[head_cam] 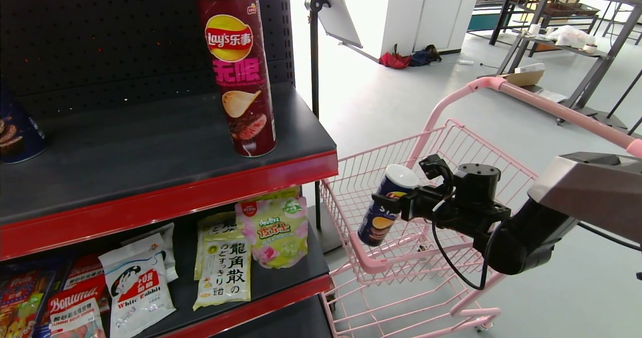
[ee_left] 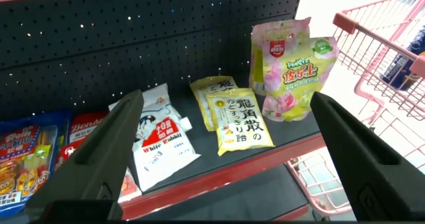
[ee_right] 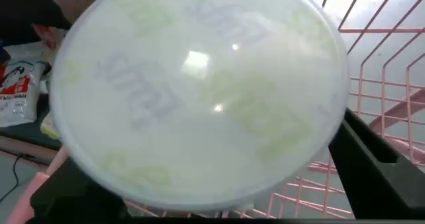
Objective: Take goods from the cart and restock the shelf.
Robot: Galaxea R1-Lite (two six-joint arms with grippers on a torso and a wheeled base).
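Observation:
My right gripper (head_cam: 399,201) is open around a dark blue chips can (head_cam: 380,223) with a white lid (ee_right: 199,91). The can leans in the front left corner of the pink cart (head_cam: 454,126), just right of the shelf. One dark finger (ee_right: 375,163) shows beside the lid. A tall maroon chips can (head_cam: 235,72) with a yellow lid stands upright on the upper shelf (head_cam: 150,177) near its right end. My left gripper (ee_left: 219,157) is open with nothing between its fingers, facing the lower shelf (ee_left: 219,184) where snack bags lie.
Another dark blue package (head_cam: 17,127) sits at the upper shelf's left edge. The lower shelf holds a white candy bag (ee_left: 159,141), a yellow bag (ee_left: 242,121) and a pink-green bag (ee_left: 292,71). A stand pole (head_cam: 314,52) rises behind the shelf. Open floor lies beyond the cart.

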